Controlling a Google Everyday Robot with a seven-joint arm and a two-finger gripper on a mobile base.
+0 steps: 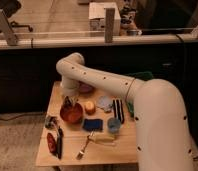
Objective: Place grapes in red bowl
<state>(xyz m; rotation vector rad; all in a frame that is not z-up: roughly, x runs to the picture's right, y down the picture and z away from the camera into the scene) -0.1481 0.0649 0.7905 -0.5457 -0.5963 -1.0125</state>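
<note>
Nearest to me, the robot's thick white arm (pixel 157 125) fills the lower right and curves up and left over a small wooden tabletop (pixel 112 152).

At the front of the tabletop lies a fork (pixel 86 145) with a yellow handle pointing right. To its left, a flat red object (pixel 51 142) and a thin dark one (pixel 59 142) lie side by side near the left edge.

Further in, a blue sponge (pixel 92 124) sits just left of a small blue-grey cup (pixel 114 125).

Behind the sponge and to its left stands the red bowl (pixel 72 115), upright. The gripper (pixel 67 102) hangs directly over the bowl's far rim, pointing down. It reads as one dark shape, so I cannot tell how wide its jaws stand or whether they hold anything. I cannot pick out the grapes apart from that dark shape.

Just right of the bowl is a round yellow-orange fruit (pixel 89 107), then a pale cloth (pixel 104 103) and a black-and-white striped object (pixel 118 110).

Toward the back, a purple bowl (pixel 86 89) shows under the arm. Beyond the tabletop are a dark wall and a glass railing (pixel 42 42).
</note>
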